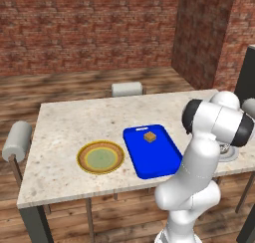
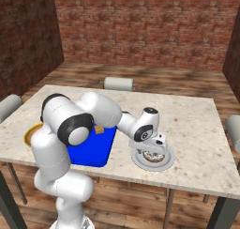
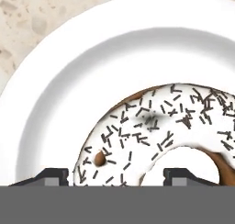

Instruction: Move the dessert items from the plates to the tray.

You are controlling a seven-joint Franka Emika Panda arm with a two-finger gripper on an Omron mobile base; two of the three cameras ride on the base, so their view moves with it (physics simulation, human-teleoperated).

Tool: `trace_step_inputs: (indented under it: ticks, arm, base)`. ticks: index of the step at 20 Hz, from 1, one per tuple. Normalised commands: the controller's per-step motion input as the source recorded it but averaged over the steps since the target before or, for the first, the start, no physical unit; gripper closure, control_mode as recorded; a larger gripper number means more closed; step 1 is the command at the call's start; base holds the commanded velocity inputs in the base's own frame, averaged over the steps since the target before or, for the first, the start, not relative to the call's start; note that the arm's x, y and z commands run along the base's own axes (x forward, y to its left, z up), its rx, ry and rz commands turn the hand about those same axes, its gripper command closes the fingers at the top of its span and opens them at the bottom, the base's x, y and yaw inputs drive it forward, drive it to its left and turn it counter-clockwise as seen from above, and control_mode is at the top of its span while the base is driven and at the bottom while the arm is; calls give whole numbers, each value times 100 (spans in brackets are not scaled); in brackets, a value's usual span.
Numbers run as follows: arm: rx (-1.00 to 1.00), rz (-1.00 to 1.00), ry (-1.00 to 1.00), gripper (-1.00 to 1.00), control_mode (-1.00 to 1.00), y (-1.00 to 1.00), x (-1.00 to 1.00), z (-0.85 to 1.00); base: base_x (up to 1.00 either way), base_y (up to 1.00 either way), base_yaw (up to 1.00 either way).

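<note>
End effector [image 3: 118,175] spread open astride the doughnut [image 3: 156,131] (sprinkles clear from the hand view); cake cube [image 1: 150,136] on tray [image 1: 149,160].

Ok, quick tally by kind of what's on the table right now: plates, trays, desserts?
Plates: 2, the yellow-rimmed plate and the light grey plate
Trays: 1, the blue tray
Desserts: 2, the cake cube on the tray, the doughnut on the grey plate
Total: 5
</note>
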Motion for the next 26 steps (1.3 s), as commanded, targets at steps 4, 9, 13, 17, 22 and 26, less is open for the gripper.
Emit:
trace_step_inputs:
  ticks: [4, 9, 13, 17, 22, 26]
  arm:
    - [0, 0, 0, 100, -100, 0, 0, 0]
    - [-1, 0, 1, 100, -100, 2, 0, 32]
    - [-8, 0, 2, 100, -100, 58, -1, 90]
    - [-11, 0, 11, 100, -100, 85, -22, 71]
    - [-4, 0, 13, 100, -100, 100, -32, 41]
    - [0, 0, 13, 100, -100, 100, -26, 31]
  base:
    - [0, 0, 0]
    - [0, 0, 0]
    - [0, 0, 0]
    - [0, 0, 0]
    - [0, 0, 0]
    - [0, 0, 0]
